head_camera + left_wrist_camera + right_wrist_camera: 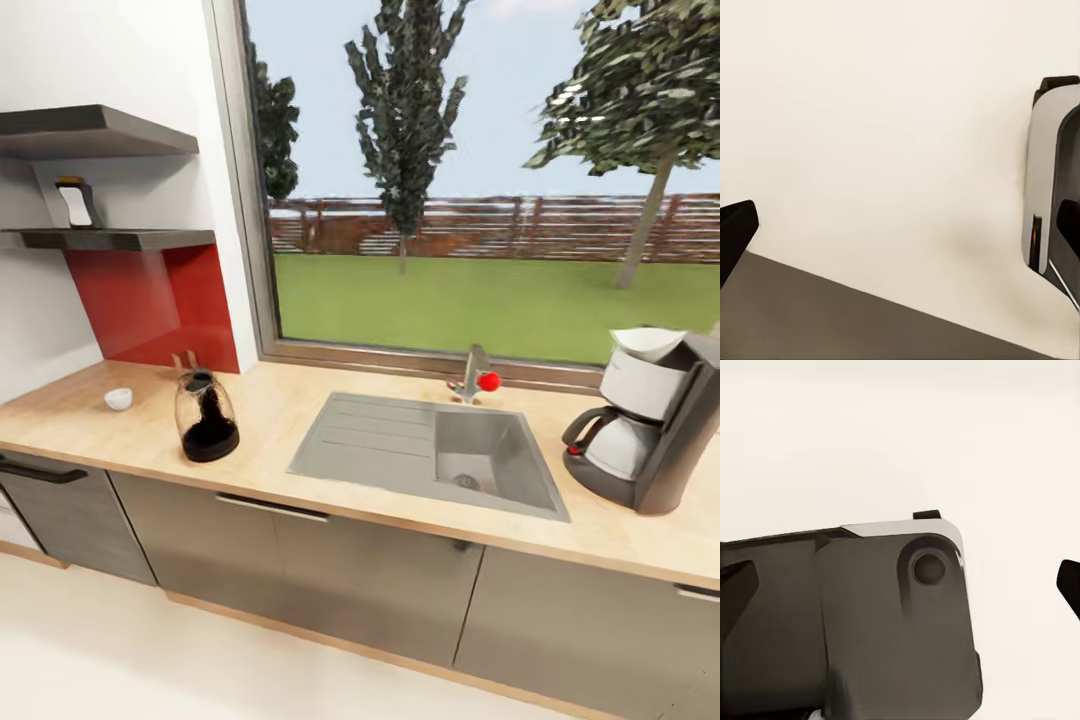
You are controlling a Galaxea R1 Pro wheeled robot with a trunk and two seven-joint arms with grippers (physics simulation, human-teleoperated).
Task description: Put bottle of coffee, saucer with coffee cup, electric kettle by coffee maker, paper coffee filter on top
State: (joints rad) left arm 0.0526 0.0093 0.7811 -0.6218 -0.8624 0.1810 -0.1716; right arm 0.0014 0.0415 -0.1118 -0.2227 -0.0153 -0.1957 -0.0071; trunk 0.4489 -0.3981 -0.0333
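The coffee maker (650,425) stands at the right end of the kitchen countertop (270,400), with a white paper coffee filter (648,343) on its top. Left of the sink is the electric kettle (205,416), clear glass with a dark base. Further left, the tiny white coffee cup (118,399) rests on the worktop. The bottle of coffee (75,203) is on the lower wall shelf (120,239). The saucer is out of view. My left gripper (900,232) and right gripper (904,585) hang open and empty over pale floor, a dark fingertip (739,585) at the picture's edge.
A steel sink (440,455) with a red-knobbed tap (478,378) separates the kettle from the coffee maker. Glossy grey cabinets (330,570) run below the worktop, and a large window (480,180) behind it. Part of my own grey base (870,622) shows under the right wrist.
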